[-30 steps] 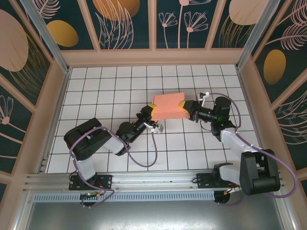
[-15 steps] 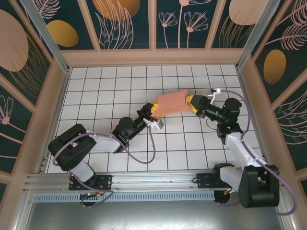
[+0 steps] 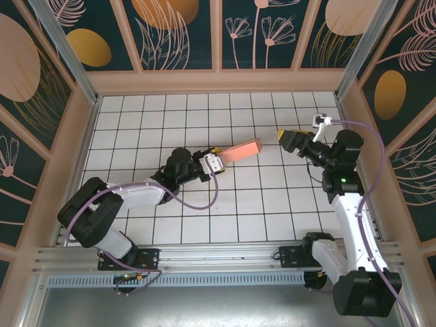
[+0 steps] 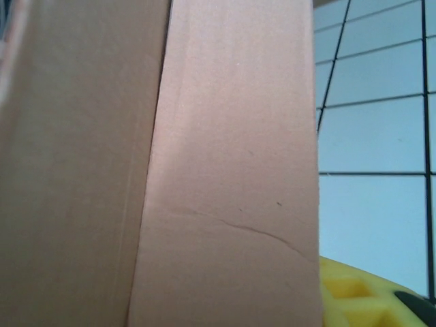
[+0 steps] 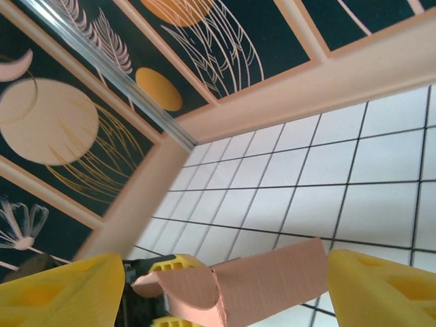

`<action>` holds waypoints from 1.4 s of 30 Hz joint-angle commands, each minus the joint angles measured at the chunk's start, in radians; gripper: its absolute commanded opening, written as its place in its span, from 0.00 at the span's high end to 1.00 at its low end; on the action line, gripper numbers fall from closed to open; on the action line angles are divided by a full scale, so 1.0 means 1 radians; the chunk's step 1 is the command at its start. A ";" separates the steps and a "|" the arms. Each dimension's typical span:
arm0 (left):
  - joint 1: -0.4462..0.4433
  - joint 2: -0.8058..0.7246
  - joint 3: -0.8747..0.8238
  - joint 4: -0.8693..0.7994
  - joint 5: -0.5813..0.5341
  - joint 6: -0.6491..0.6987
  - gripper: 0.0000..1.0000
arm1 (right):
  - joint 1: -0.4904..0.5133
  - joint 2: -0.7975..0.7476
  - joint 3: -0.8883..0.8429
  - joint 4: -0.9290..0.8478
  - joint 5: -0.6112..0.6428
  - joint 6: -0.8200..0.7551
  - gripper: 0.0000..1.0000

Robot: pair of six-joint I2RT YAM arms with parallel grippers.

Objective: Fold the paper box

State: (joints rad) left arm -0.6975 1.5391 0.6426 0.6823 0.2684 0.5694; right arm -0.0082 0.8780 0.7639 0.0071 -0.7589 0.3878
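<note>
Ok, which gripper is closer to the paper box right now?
Left. The left gripper is clamped on the left end of the paper box. The right gripper hangs open beyond the box's right end, with a gap between them.

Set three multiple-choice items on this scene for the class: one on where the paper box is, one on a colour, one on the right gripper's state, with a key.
1. Where is the paper box?
A. At the left gripper, apart from the right gripper.
B. Between the right gripper's fingers.
C. Against the back wall.

2. What colour are the gripper fingers?
A. Blue.
B. Yellow.
C. Green.

3. How does the right gripper stand?
A. Shut on the box.
B. Shut, empty.
C. Open, empty.

Key:
1 A, the top view shows a gap between box and right gripper.
2 B, yellow in both wrist views.
3 C, its fingers stand wide apart with the box beyond them.
</note>
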 commanded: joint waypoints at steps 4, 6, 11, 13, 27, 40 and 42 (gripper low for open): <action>0.049 -0.080 0.042 -0.342 0.078 -0.044 0.74 | 0.163 0.063 0.126 -0.274 0.199 -0.412 0.29; 0.065 -0.103 0.046 -0.417 0.082 -0.038 0.75 | 0.251 0.092 0.149 -0.316 0.293 -0.502 0.32; 0.101 -0.136 0.079 -0.619 0.114 0.001 0.75 | 0.396 0.203 0.209 -0.425 0.384 -0.669 0.36; 0.106 -0.127 0.095 -0.691 0.106 0.017 0.76 | 0.429 0.246 0.222 -0.445 0.399 -0.699 0.43; 0.111 -0.052 0.152 -0.810 0.063 0.039 0.76 | 0.493 0.448 0.281 -0.450 0.381 -0.747 0.53; 0.111 -0.031 0.156 -0.814 0.060 0.043 0.75 | 0.496 0.589 0.337 -0.485 0.365 -0.789 0.67; 0.110 -0.023 0.161 -0.816 0.061 0.042 0.75 | 0.496 0.597 0.341 -0.487 0.366 -0.791 0.84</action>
State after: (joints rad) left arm -0.5938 1.4921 0.7807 -0.0956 0.3302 0.5907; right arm 0.4797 1.4639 1.0618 -0.4568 -0.3862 -0.3843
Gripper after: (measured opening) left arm 0.413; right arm 0.204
